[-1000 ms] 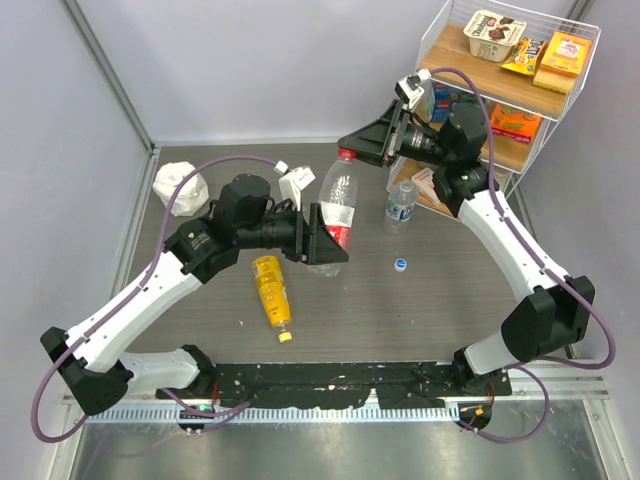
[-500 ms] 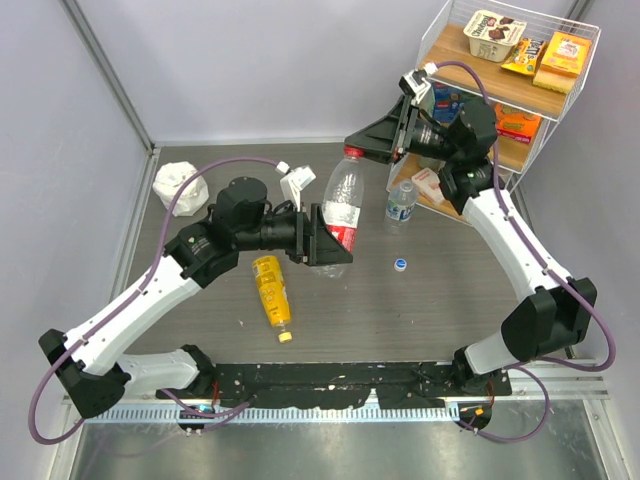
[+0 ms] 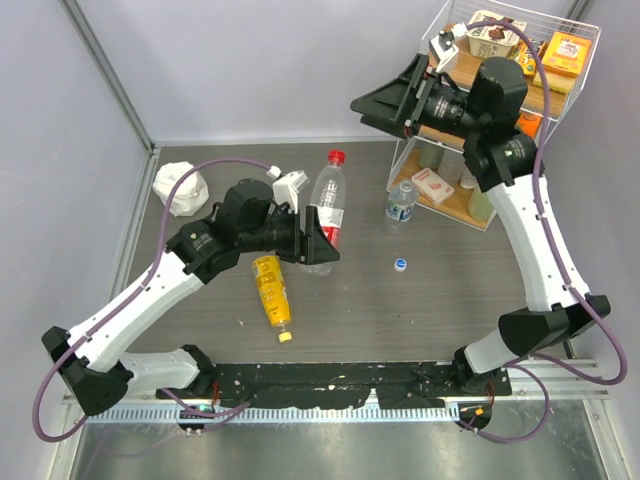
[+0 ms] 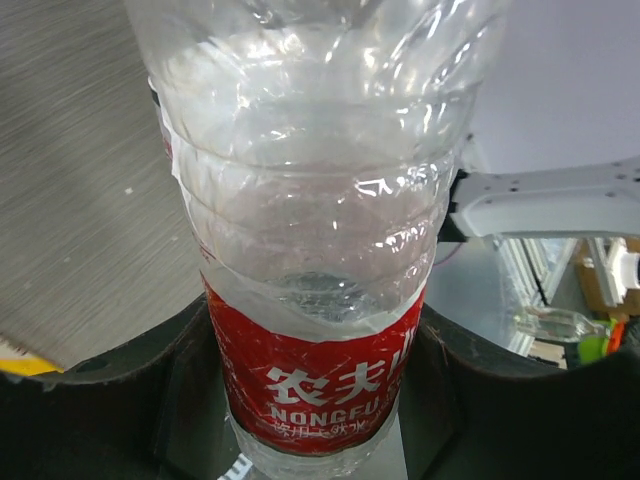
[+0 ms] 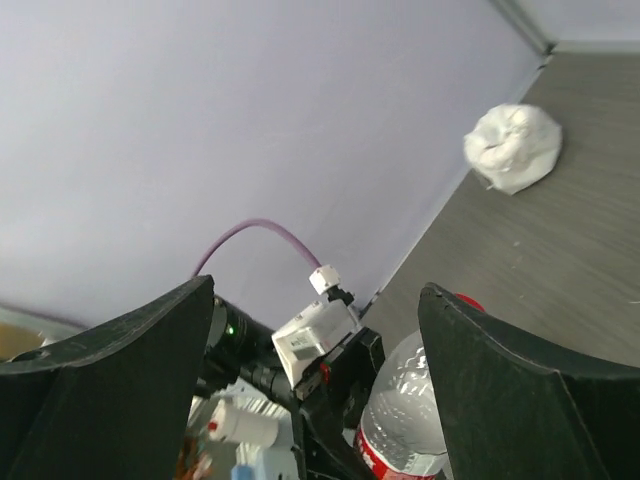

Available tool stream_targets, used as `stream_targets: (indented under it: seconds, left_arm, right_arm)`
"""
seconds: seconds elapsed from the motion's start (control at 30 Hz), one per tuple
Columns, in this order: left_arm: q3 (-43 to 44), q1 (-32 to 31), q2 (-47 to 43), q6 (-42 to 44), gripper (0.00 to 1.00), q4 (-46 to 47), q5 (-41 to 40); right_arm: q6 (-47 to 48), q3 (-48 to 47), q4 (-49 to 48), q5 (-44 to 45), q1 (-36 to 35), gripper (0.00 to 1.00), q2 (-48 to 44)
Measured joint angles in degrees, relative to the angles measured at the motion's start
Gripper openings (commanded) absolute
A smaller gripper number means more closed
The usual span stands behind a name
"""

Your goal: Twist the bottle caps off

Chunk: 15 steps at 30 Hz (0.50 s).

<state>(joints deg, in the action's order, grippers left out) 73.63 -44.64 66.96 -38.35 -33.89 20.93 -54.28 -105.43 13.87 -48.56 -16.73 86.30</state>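
My left gripper (image 3: 318, 238) is shut on the red label of the tall clear bottle (image 3: 327, 205), holding it up at the table's middle. In the left wrist view the bottle (image 4: 320, 250) fills the space between the black fingers (image 4: 130, 390). The red cap (image 3: 336, 157) sits on the bottle's neck. Above and to the right of that cap my right gripper (image 3: 385, 97) hangs open and empty; its wrist view shows the bottle (image 5: 405, 410) and cap (image 5: 468, 300) below. A small clear bottle (image 3: 400, 203) stands near a pale blue cap (image 3: 400, 265). The yellow bottle (image 3: 270, 290) lies with its yellow cap (image 3: 285, 337) on.
A white wire shelf (image 3: 573, 95) with snack boxes stands at the back right, close behind the right arm. A crumpled white cloth (image 3: 181, 187) lies at the back left, also seen as the cloth (image 5: 512, 147) in the right wrist view. Grey walls close the back and left.
The right gripper has opened, let go of the red cap and lifted up and back toward the shelf. The left gripper keeps its hold; the bottle now stands a little more upright.
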Motion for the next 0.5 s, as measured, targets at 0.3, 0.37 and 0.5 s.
stream_targets:
  seconds: [0.3, 0.37, 0.5]
  left_arm:
    - [3.37, 0.09, 4.61, 3.19, 0.3, -9.88, -10.36]
    - [4.42, 0.07, 5.6, 4.24, 0.3, -11.5, -12.52]
    - [7.13, -0.76, 7.48, 7.02, 0.29, -14.53, -18.1]
  right_arm:
    - [12.81, -26.12, 33.0, 22.45, -8.81, 0.88, 10.27]
    - [13.92, -29.55, 37.27, 26.25, -10.86, 0.88, 13.16]
    - [15.19, -31.74, 44.78, 32.96, -13.94, 0.88, 17.66]
